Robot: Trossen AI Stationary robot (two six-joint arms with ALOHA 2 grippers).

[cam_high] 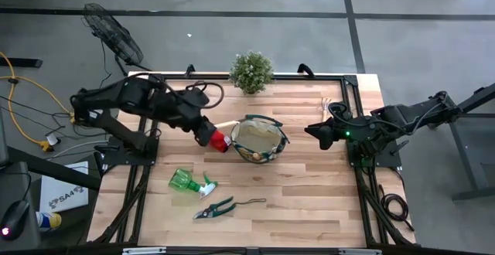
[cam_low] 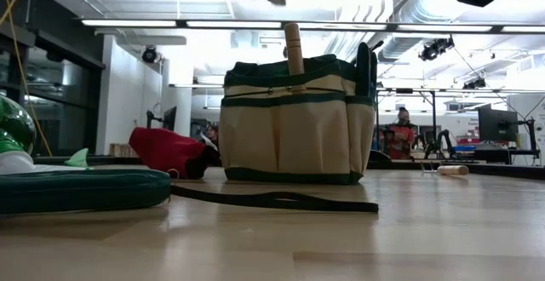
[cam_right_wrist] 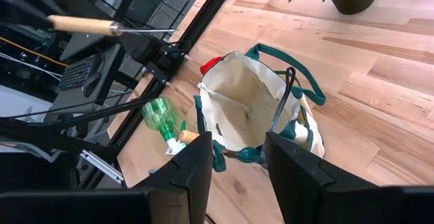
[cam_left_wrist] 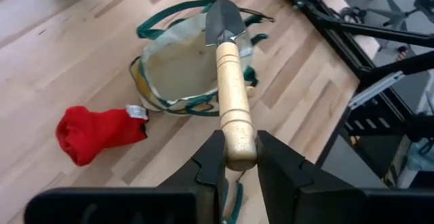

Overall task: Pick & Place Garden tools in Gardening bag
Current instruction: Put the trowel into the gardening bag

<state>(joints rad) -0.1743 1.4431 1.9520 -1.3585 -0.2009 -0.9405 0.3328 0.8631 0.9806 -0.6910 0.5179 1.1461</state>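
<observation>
A lab: exposed ceiling ducts [cam_low: 426, 13], strip lights, monitors [cam_low: 496, 125], concrete floor.

The left arm reaches in from the left of the high view toward the frame's centre, its tool [cam_left_wrist: 240, 157] clamped with both fingers [cam_left_wrist: 211, 161] pressed on a wooden handle. The right arm waits at the right edge, its tool [cam_high: 322, 135] pointing toward centre, fingers parted.

Light wood-plank tabletop [cam_high: 309, 201]. Resting on it: tan gardening bag [cam_high: 257, 138] near the middle, red glove [cam_high: 220, 141] touching its left side, green spray bottle [cam_high: 188, 182] and green-handled pruners [cam_high: 216, 208] nearer the front edge, potted plant [cam_high: 251, 71] at the back edge.
</observation>
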